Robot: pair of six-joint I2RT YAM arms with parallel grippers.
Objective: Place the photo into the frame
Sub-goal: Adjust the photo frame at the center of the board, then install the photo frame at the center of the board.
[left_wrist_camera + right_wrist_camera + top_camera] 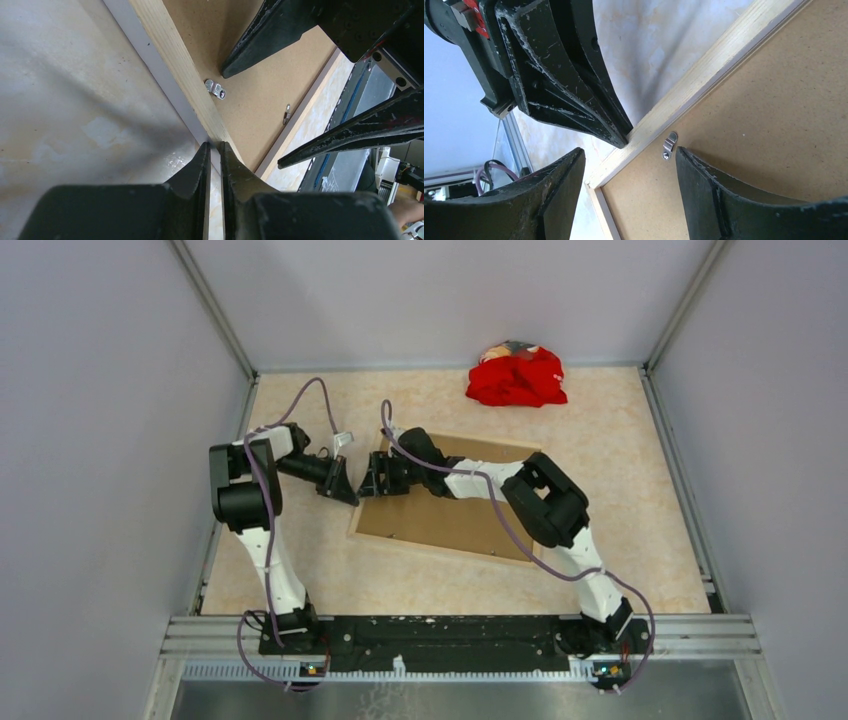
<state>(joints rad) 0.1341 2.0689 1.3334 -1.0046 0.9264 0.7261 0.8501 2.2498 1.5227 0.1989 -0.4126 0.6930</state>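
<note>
Left gripper [214, 146]: jaws drawn to a narrow slit, tips set against the outer edge of the frame's [704, 75] left short rail, nearer its front corner. Cannot tell whether the tips pinch the rail or only touch it. Right gripper [630, 151]: jaws wide, nothing between them, hanging low over the same rail from the inner side. One finger is over the table outside the rail and the other over the backing board [774, 125]. A small metal turn clip [669, 144] sits between the fingers, just inside the rail. The two grippers face each other across the rail, close but not visibly in contact. The left arm reaches in from the table's left side and the right arm stretches leftward across the board. Frame lies flat near the middle of the table [620, 490], back side up, light wood rails showing, long sides running left to right and skewed slightly. The brown board fills its opening. A second small clip [287, 114] shows on the board near another rail. The photo is not seen in any view, and whether it lies under the board cannot be told. A crumpled red cloth [515, 380] rests at the far edge of the table, right of centre, well apart from the frame.
</note>
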